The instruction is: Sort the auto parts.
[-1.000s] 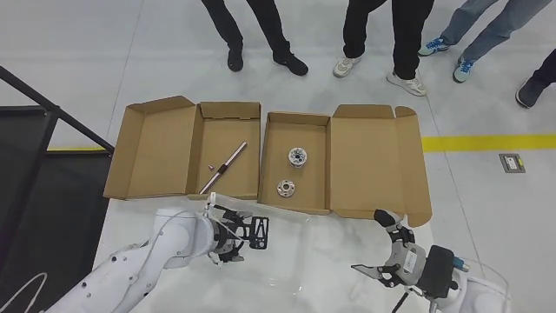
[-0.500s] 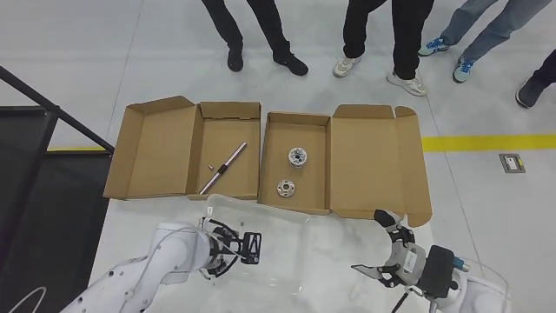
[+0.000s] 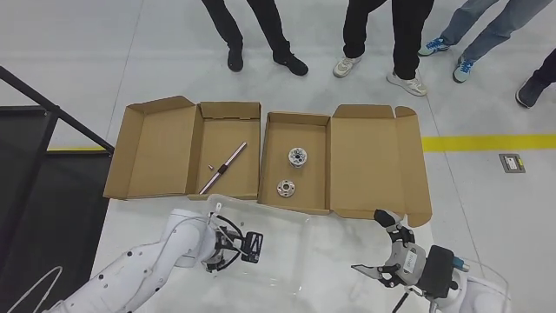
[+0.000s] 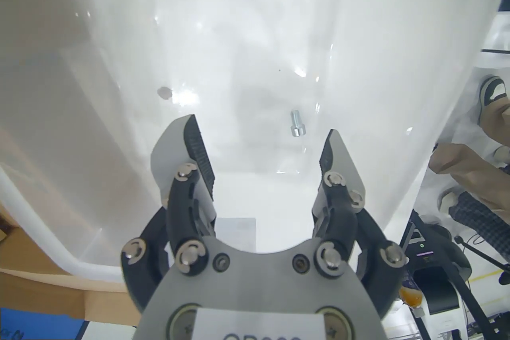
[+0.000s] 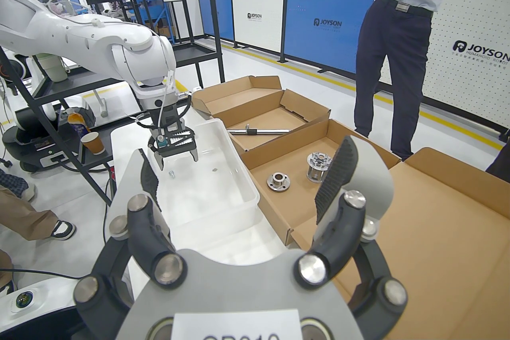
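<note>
While the left claw (image 4: 259, 126) gapes over the tray (image 4: 247, 18), its wrist view reveals a bolt (image 4: 296, 123)

A grey polished floor (image 3: 104, 43) is recorded, with yellow lines (image 3: 486, 143) marked at 12 and 3 o'clock. A black metal rack (image 3: 30, 183) is placed at 9 o'clock. Blue partition panels (image 5: 318, 18) are seen beyond.

Grey speck (image 4: 163, 93) too blurred to identify, right box (image 5: 446, 206) cropped
</note>
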{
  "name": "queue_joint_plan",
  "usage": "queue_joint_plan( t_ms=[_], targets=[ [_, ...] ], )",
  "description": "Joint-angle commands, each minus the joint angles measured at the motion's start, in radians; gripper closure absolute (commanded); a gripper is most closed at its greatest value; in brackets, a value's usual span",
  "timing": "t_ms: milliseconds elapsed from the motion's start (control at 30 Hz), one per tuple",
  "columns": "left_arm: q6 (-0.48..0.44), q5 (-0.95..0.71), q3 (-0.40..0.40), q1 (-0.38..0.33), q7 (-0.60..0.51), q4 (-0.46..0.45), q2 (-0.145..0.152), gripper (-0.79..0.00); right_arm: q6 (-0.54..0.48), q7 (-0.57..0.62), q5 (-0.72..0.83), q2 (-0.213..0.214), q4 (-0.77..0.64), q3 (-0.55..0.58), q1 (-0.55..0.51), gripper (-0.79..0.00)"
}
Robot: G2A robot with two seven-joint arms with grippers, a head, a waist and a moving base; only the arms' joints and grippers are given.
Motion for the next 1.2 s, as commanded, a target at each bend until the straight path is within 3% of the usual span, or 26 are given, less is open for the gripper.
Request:
queue_joint_plan(
  t_ms=[0,500,1167],
  targets=[
    [0.000,-0.010,0.033,-0.024,0.000,0.027,-0.012,-0.603,0.000,0.000,0.000,0.000,0.000,0.000,0.000,-0.785],
    [0.048,-0.082,0.211,-0.150,-0.048,0.152,-0.072,-0.539,0.000,0.000,0.000,0.000,0.000,0.000,0.000,-0.785],
    [0.110,-0.171,0.289,-0.214,-0.110,0.179,-0.087,-0.406,0.000,0.000,0.000,0.000,0.000,0.000,0.000,-0.785]
  ],
)
